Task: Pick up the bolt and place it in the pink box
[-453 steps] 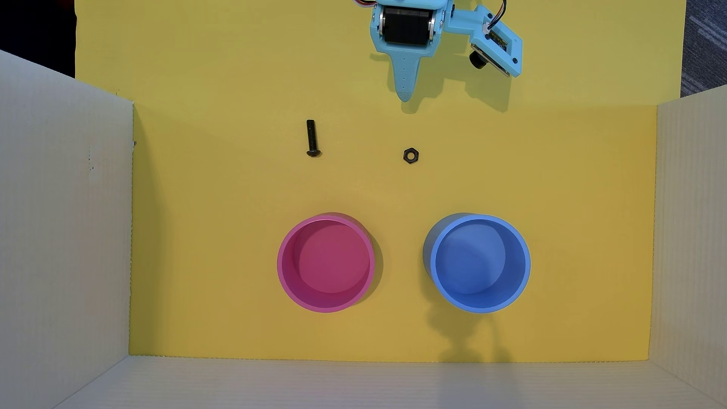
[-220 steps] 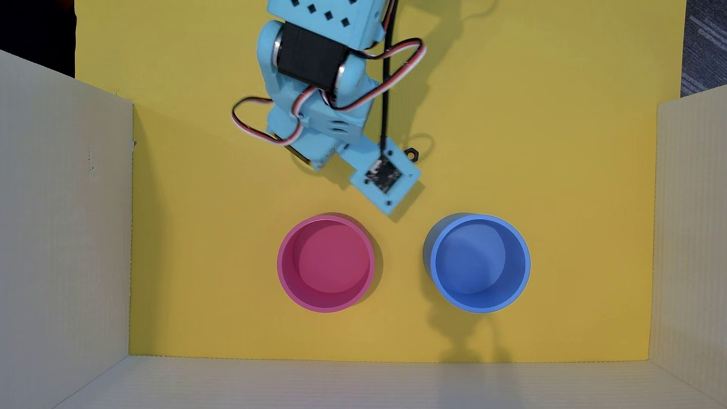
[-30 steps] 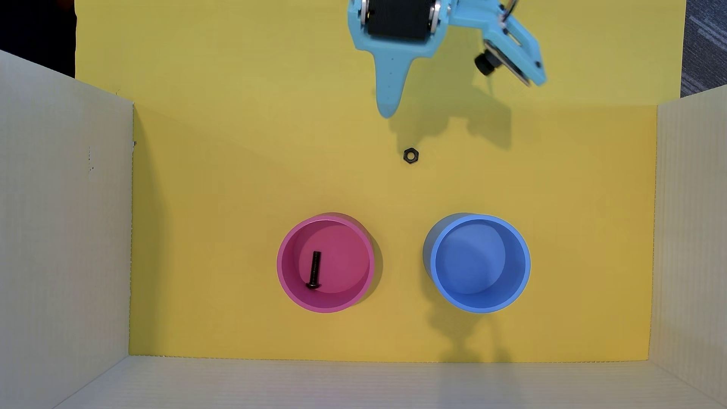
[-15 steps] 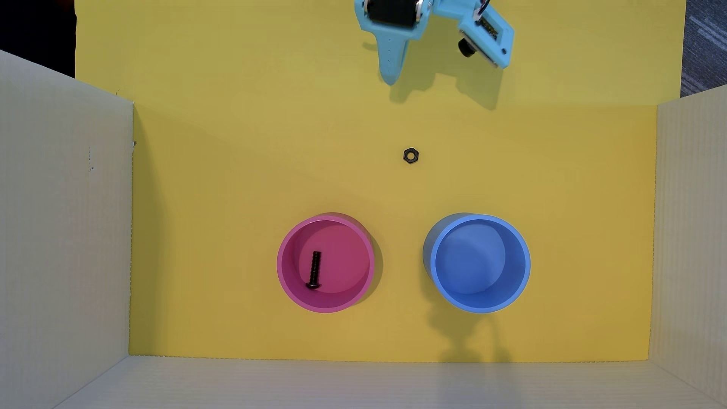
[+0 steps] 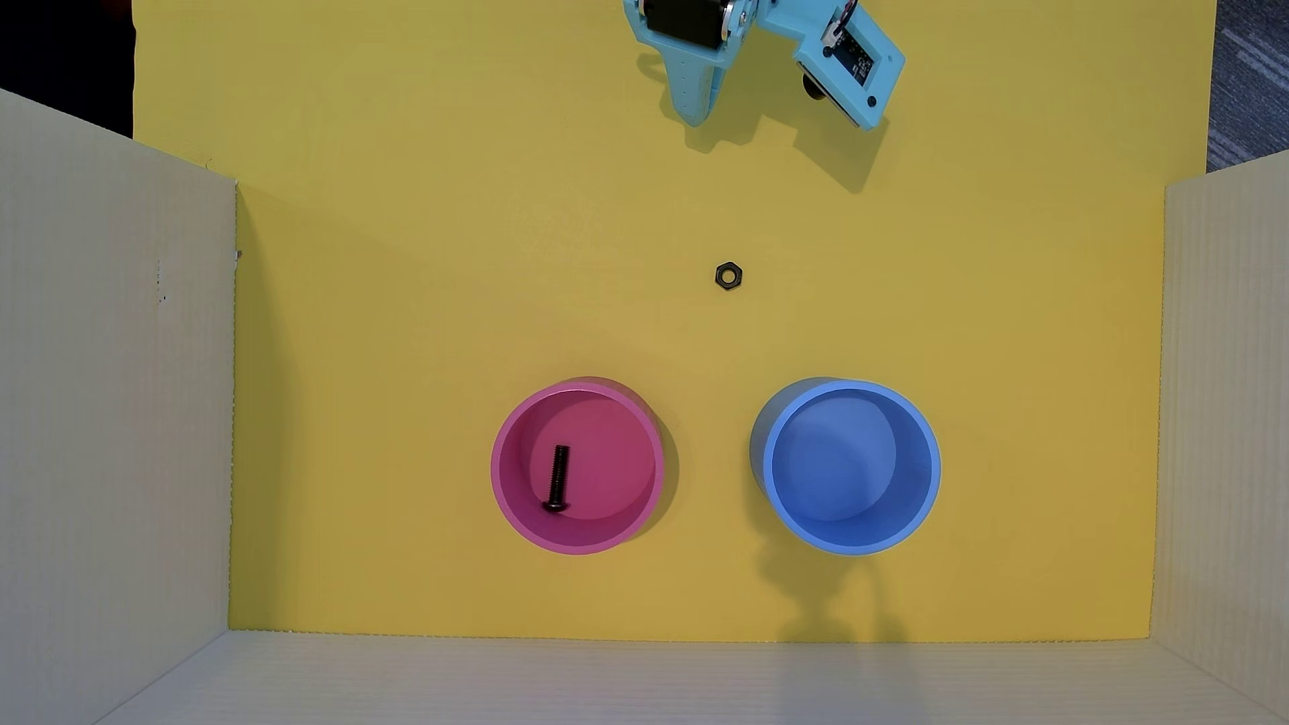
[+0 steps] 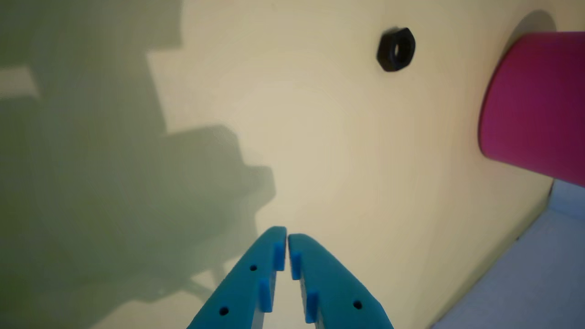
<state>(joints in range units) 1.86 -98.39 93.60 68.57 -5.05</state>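
The light blue gripper (image 5: pixel 694 118) sits at the top edge of the overhead view, above the yellow mat (image 5: pixel 418 314). In the wrist view its two fingers (image 6: pixel 256 274) meet at the tips, so the gripper (image 6: pixel 287 236) is closed, and there is nothing between them. The little camera holder (image 5: pixel 847 59) sticks out to the right of the gripper in the overhead view.

The closest thing to the gripper is a small black six-sided nut (image 5: pixel 728 276). It lies flat on the mat, a little way in front of the tips, and nothing touches it. In the wrist view the nut (image 6: pixel 396 49) shows near the top, with bare mat between it and the tips.

Farther out stand two round cups, side by side but apart. The pink box (image 5: pixel 502 467) is left in the overhead view. The bolt (image 5: pixel 557 478) lies flat on its floor, near the left side, with its round head pointing away from the gripper. The blue cup (image 5: pixel 928 467) on the right has nothing in it. White cardboard walls (image 5: pixel 111 418) stand around the far part of the mat.
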